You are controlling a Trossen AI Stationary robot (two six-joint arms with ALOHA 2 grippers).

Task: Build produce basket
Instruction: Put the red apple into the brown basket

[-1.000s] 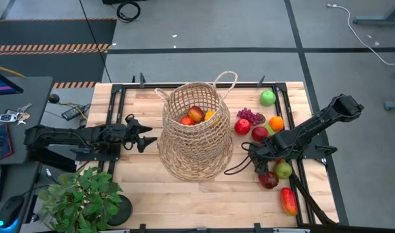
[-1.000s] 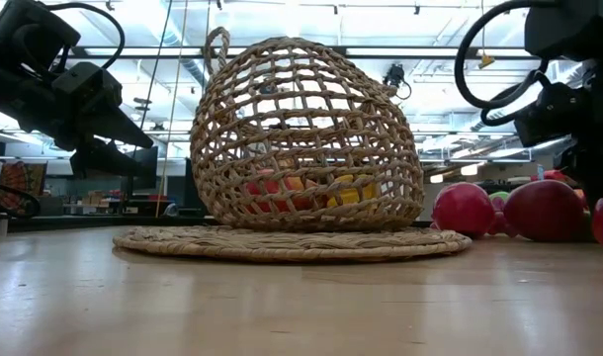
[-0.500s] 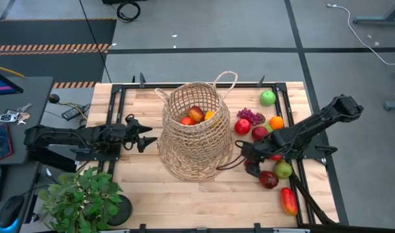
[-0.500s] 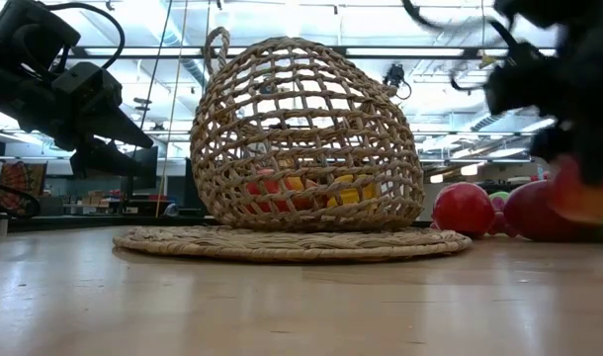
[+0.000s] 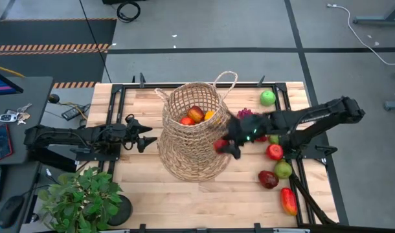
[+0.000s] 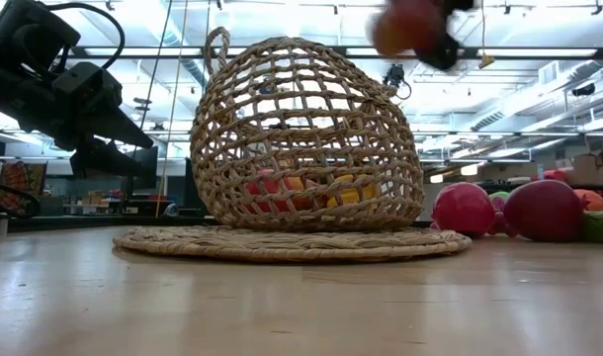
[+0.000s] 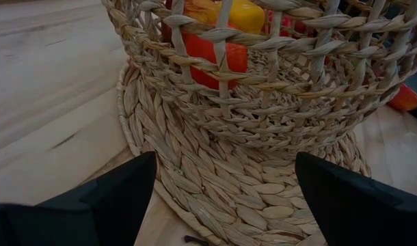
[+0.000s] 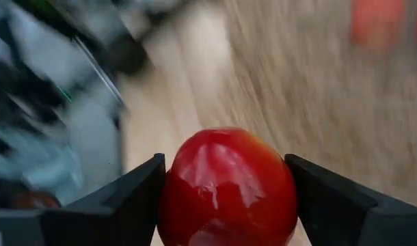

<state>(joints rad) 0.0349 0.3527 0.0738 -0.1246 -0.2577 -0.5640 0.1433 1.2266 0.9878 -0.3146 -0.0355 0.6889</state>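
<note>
left arm: we are seeing the left gripper [image 5: 147, 138] hovering low beside the basket's left side, its two fingers [image 7: 106, 201] standing apart with nothing between them, pointing at the woven mat [image 7: 215, 198]; we are judging it is waiting out of the way.
basket: the basket [image 5: 196, 129] is standing upright on its mat at mid table, mouth up, so fruit can be dropped in from above; red, orange and yellow pieces [image 5: 196, 114] are already lying inside.
right arm: the right gripper [image 5: 225, 144] is reaching across over the basket's right flank, its fingers clamped on a red apple [image 8: 227, 186], one finger on each side so the round fruit is not rolling out; in the low view the apple [image 6: 405, 25] is riding high, above the basket's top.
step: we are judging this is the carry, with the release over the mouth not yet done.
remaining produce: to the right of the basket a green apple [image 5: 267, 98], red fruits [image 5: 274, 152] and a red pepper [image 5: 289, 200] are lying on the table, close to the right arm.
risk: the apple is sitting right of the opening, so we are expecting it could strike the rim.
</note>
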